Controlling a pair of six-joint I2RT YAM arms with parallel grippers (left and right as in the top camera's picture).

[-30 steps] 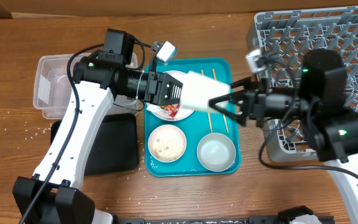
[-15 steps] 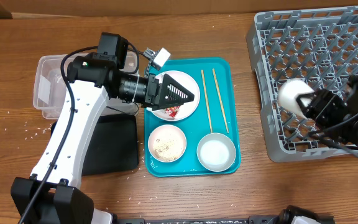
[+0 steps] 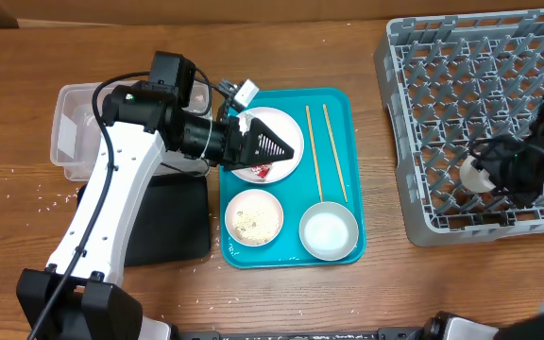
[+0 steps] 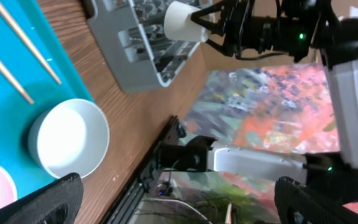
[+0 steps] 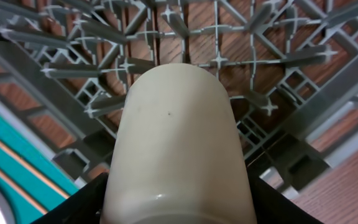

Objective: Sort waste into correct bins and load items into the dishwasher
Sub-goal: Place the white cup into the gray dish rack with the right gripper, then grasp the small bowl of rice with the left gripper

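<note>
Right pincer (image 3: 487,173) grips the white cup (image 5: 179,137) over the grey rack (image 3: 442,85) — left pincer (image 3: 286,146) spread wide above the plate (image 3: 272,118) on the teal tray (image 3: 338,104).

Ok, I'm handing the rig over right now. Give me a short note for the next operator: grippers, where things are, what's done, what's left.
Left gripper: open, holding nothing, over the large white plate on the teal tray.
Right gripper: shut on the small white cup, held over the dish rack, not released.
On the teal tray: red wrapper on the plate, smaller dish with rice, white bowl, chopsticks.
Clear tub and black tray sit to its left.
Done: nothing racked yet.
Left: seat the cup, bin the waste, load the rest.
</note>
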